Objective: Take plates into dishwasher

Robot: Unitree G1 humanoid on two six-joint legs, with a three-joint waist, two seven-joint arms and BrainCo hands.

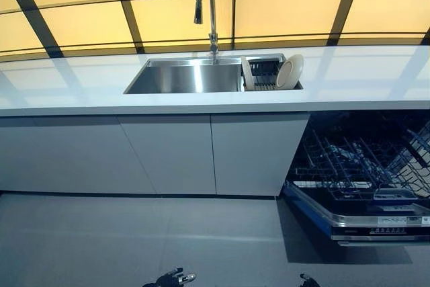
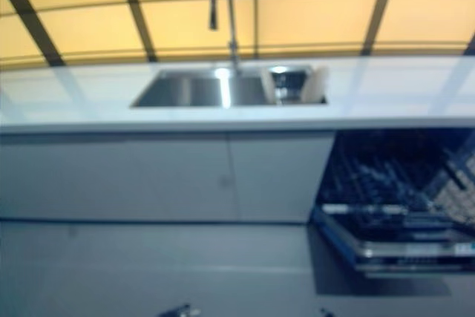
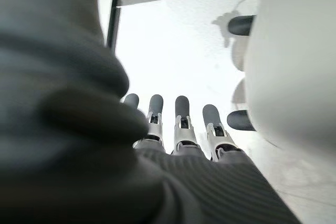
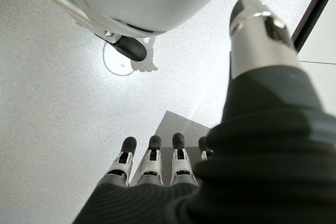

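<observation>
Two pale round plates (image 1: 290, 72) are standing on edge in the dark wire drying rack (image 1: 263, 74), which is sitting in the right-hand part of the rectangular stainless-steel sink (image 1: 185, 76). The tall curved chrome faucet (image 1: 207, 5) is rising just behind the basin, and the white countertop (image 1: 74, 82) is running along both sides. Below and to the right, the dishwasher with its dark door lowered (image 1: 366, 223) is exposing a dark wire lower rack (image 1: 356, 159) that appears empty of plates.

The left hand (image 3: 178, 116) and the right hand (image 4: 152, 158) are both hanging low over the grey floor, well apart from the counter, fingers straight and relaxed, holding nothing.

Judged risks from here:
- The lowered door is projecting into the floor space beside the sink; a careless approach is likely to strike its edge.
- The plates are standing at opposite ends of the rack, so gripping one is liable to drag or tip it against the rack or steel basin.
- The faucet is standing close behind the rack; an over-reach is likely to hit it.
- A smooth plate rim is prone to slipping from a loose pinch during the carry down.
</observation>
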